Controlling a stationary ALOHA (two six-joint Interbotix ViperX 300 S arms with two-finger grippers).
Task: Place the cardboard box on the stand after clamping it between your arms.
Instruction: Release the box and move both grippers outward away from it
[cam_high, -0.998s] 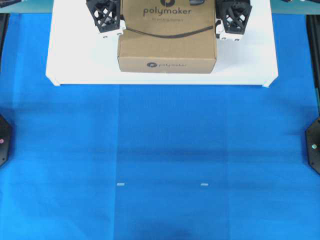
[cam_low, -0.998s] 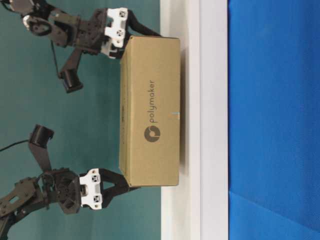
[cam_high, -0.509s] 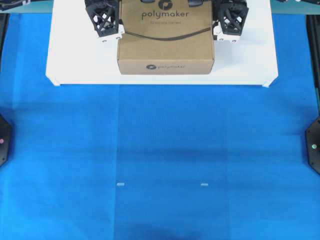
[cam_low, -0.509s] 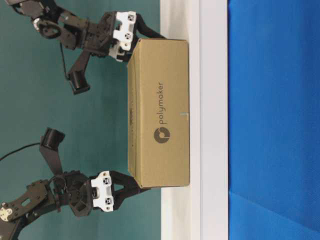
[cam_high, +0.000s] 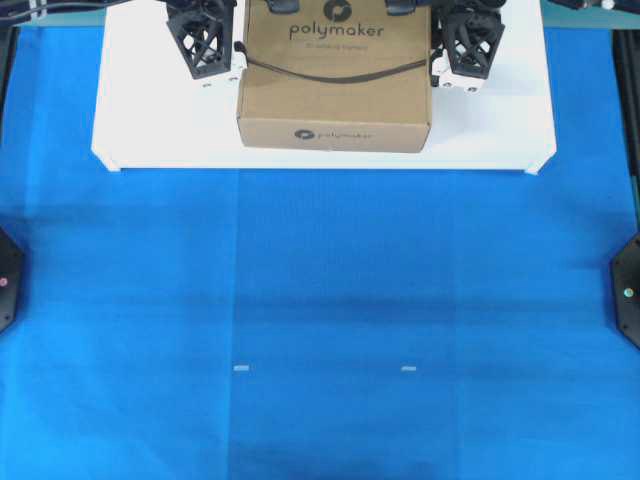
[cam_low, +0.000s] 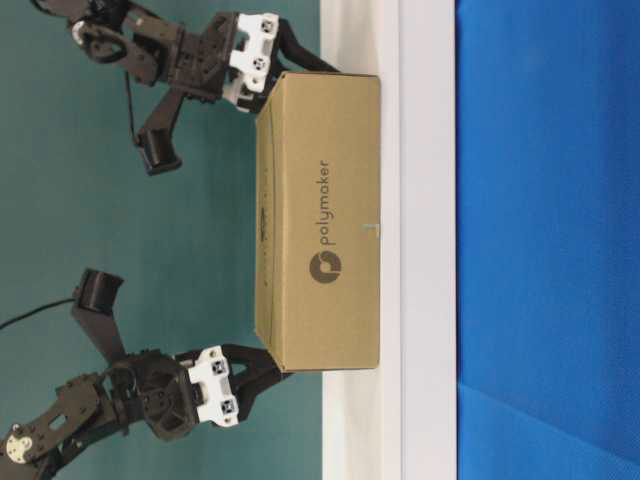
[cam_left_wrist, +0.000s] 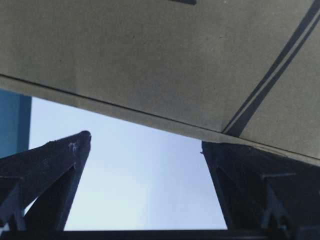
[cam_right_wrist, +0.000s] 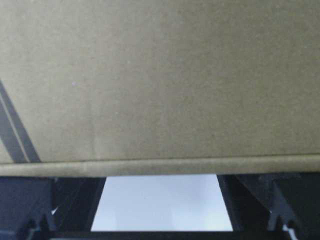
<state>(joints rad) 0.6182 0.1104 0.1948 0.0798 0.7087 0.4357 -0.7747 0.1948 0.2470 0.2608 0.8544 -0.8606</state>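
The brown cardboard box (cam_high: 335, 85) with the "polymaker" logo sits on the white stand (cam_high: 150, 125) at the far middle; it also shows in the table-level view (cam_low: 320, 220), its underside against the stand (cam_low: 425, 240). My left gripper (cam_high: 208, 40) is at the box's left side and my right gripper (cam_high: 468, 45) at its right side. Both are open, fingers spread against the box's sides. In the left wrist view only one fingertip (cam_left_wrist: 207, 147) touches the box (cam_left_wrist: 160, 60); the left gripper (cam_left_wrist: 145, 140) holds nothing. In the right wrist view both fingers of the right gripper (cam_right_wrist: 160, 177) meet the box's edge (cam_right_wrist: 160, 90).
Blue cloth (cam_high: 320, 320) covers the table in front of the stand. Two small white marks (cam_high: 240, 368) lie on it. Black arm bases stand at the left edge (cam_high: 5, 280) and right edge (cam_high: 628, 290). A teal wall (cam_low: 150, 230) is behind the stand.
The box came down onto the stand and stopped there. Both grippers shifted a little downward, still at the box's sides.
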